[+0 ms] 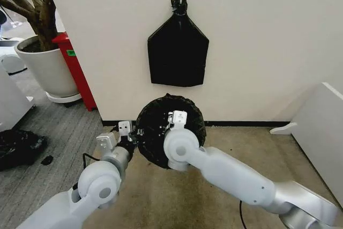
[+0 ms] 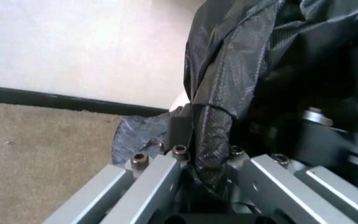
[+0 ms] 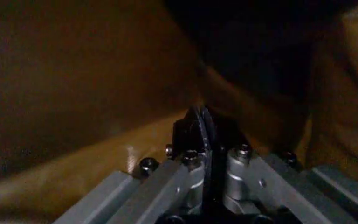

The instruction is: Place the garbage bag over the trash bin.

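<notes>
Well above the carpet, the left gripper (image 2: pixel 197 140) pinches a fold of the garbage bag (image 1: pixel 161 124) at the bin's left rim. The right gripper (image 3: pixel 204 135), pressed together, reaches inside the bag-lined trash bin (image 3: pixel 73 93), which stands against the wall below a knotted black bundle (image 1: pixel 178 52).

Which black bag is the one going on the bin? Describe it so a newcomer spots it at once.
Start at the cream wall ahead and drop to the carpet at its foot. The garbage bag is the round, wrinkly black one stretched open there, with the left gripper at its rim and the right gripper inside it. The flat bundle hangs higher up; the lumpy bag lies far left.
</notes>
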